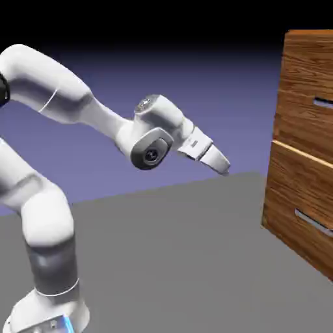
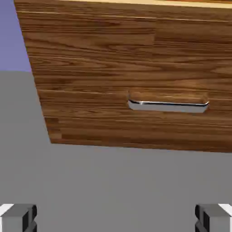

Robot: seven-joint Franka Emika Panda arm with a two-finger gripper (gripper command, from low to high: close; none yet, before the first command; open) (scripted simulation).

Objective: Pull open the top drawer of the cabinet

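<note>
1. Gripper released, jaws wide, holding nothing; well short of the cabinet, angled slightly down toward it
2. Step: approach, nothing touched
3. Hand view shows only the lower drawer and its bar
4. Top drawer sits higher, shut; handle runs horizontal, front faces the arm
5. Next: raise, level, reach, close on handle

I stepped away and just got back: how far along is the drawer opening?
Nothing is done yet: the top drawer sits flush in the cabinet. In hand: the gripper hangs in open air well short of the cabinet, jaws wide and empty. The hand view shows only the lower drawer's handle. Left: reach the top handle, close on it, pull.
</note>
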